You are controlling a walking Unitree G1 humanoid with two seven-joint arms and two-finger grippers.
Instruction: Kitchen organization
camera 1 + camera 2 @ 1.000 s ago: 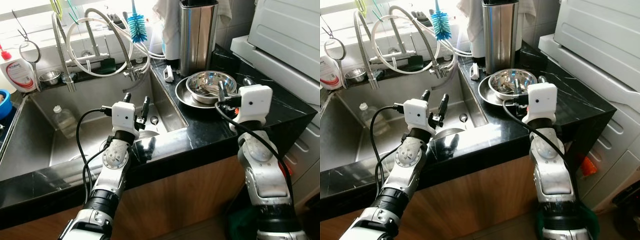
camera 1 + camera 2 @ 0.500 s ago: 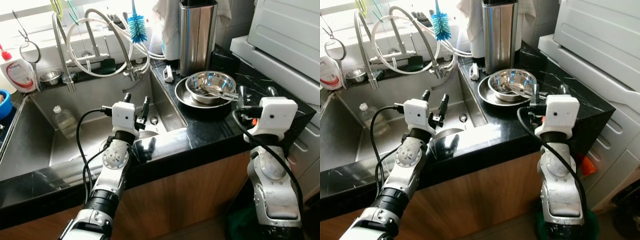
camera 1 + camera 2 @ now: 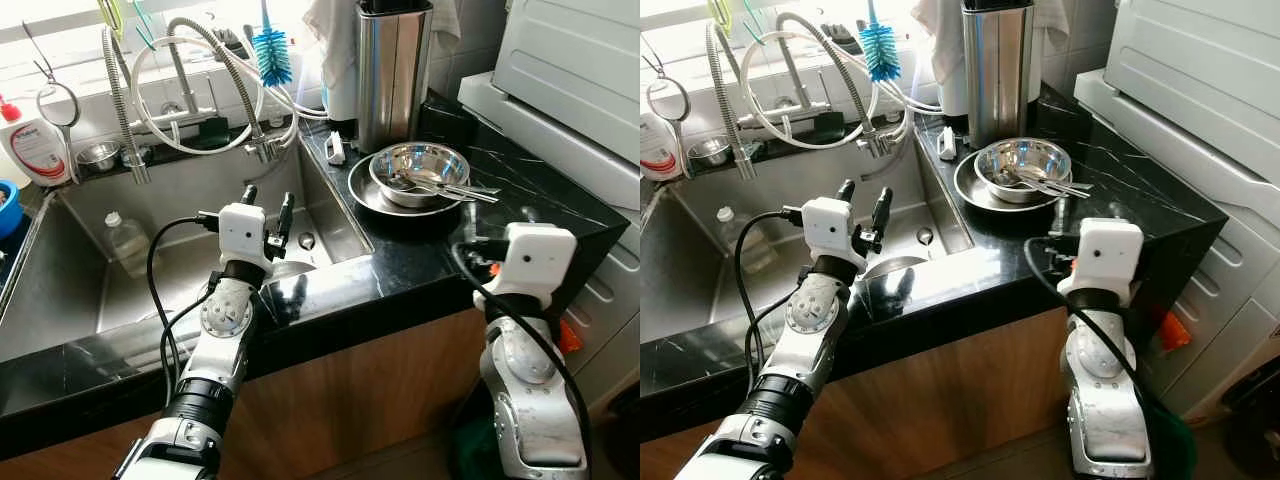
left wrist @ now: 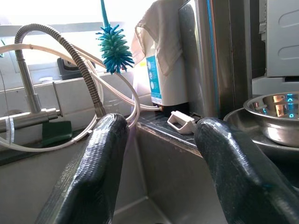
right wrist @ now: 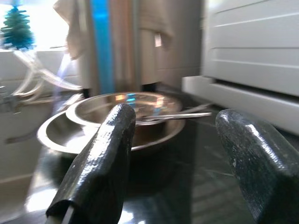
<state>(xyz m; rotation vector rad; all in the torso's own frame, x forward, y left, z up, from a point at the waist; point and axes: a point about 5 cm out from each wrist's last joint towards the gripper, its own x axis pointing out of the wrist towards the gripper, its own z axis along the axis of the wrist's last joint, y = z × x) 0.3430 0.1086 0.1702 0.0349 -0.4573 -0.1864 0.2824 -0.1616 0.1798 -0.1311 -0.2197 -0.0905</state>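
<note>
Steel bowl (image 3: 417, 172) with utensils (image 3: 450, 188) — on a plate (image 3: 975, 190), black counter (image 3: 420, 262), beside the sink (image 3: 150, 270)
Right end effector (image 5: 180, 154) released, empty, near the bowl; left end effector (image 3: 263, 205) released over the sink — approach level, grip the rim

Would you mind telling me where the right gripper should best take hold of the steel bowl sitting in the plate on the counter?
Probably the near rim of the steel bowl, reached from the counter's front edge where the open right gripper sits. The thin rim suits one finger inside and one outside. The utensils overhang the right side, and the plate rings the base, so keep left of the handles.
</note>
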